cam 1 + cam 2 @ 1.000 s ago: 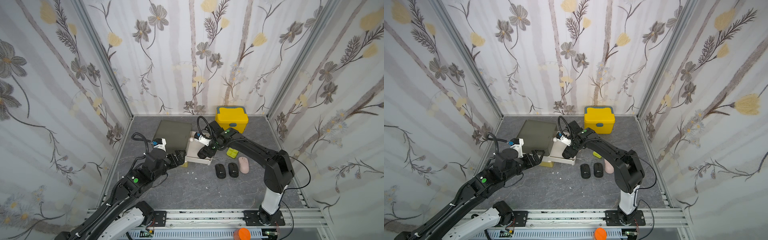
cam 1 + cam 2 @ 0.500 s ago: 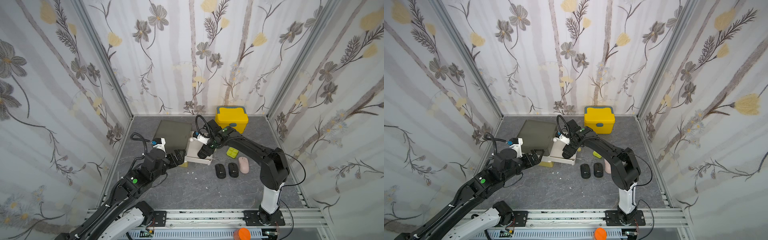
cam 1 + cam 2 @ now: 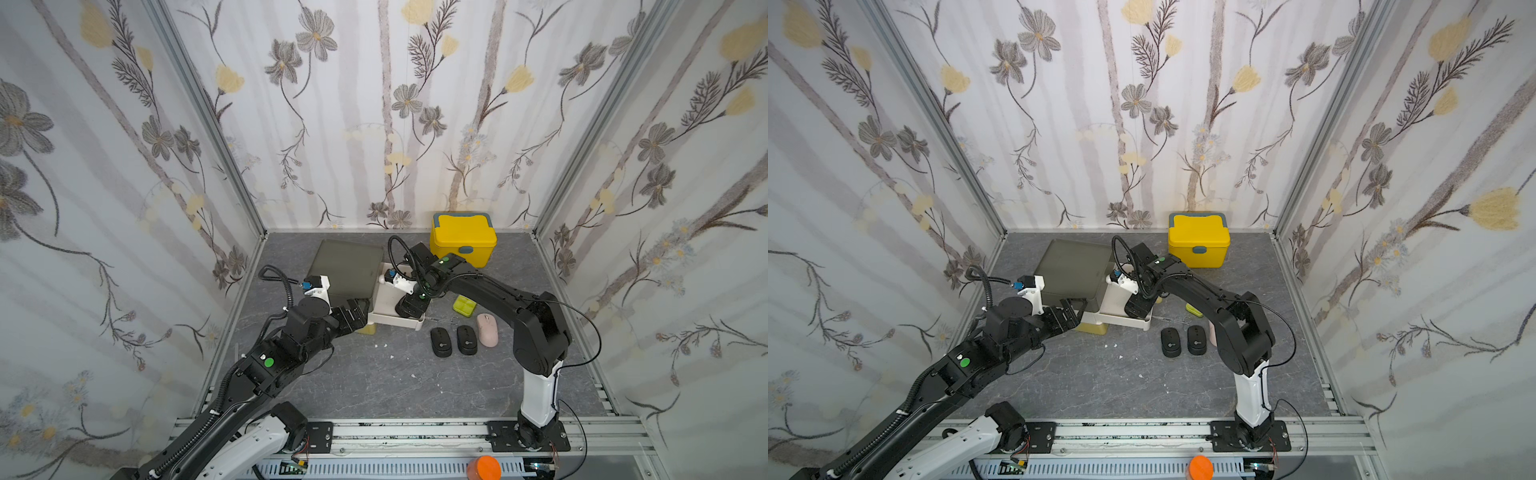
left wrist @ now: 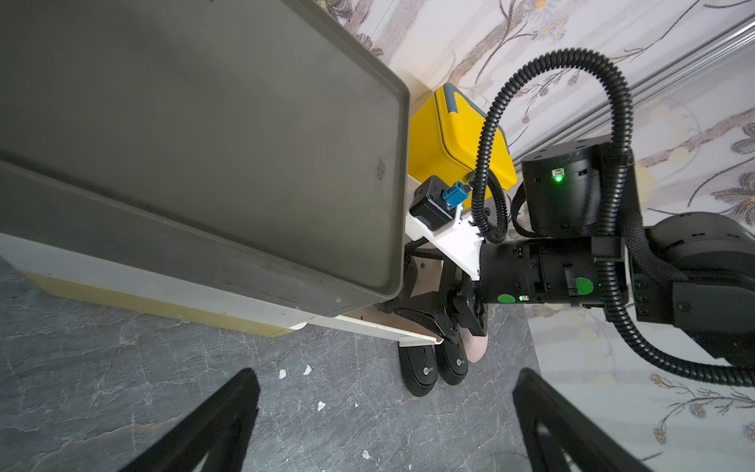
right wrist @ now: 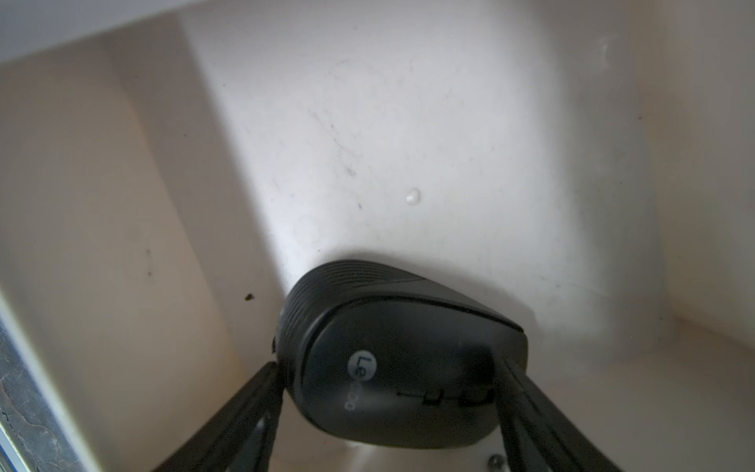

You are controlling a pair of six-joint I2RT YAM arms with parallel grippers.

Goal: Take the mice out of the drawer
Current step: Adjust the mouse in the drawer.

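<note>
1. Drawer [image 3: 397, 322]: white and open. It stands near the far edge of the tabletop [image 3: 374, 386], left of centre. A grey tray [image 3: 347, 268] lies on top of the unit.
2. Right pincer [image 5: 388, 380]: reaches down into the drawer. Its fingers [image 5: 261, 392] flank the drawer mouse [image 5: 408, 327], a black mouse with a pale round logo. One finger touches the mouse's ribbed side. It cannot be told whether the pincer is clenched on the mouse or only set around it.
3. Drawer mouse: inside the drawer, tilted, close to a white inner wall.
4. Left pincer [image 4: 384, 425]: released, fingers wide apart, nothing between them. It hangs over the tabletop just beside the drawer unit's front.
5. Mice outside the drawer: left black mouse [image 3: 440, 341], middle black mouse [image 3: 466, 340] and pink mouse [image 3: 487, 330]. They lie side by side in a row on the tabletop, right of the drawer.
6. Other items: a lime-green pill box [image 3: 464, 305] lies just behind the row. A yellow box [image 3: 463, 239] stands at the far edge.
</note>
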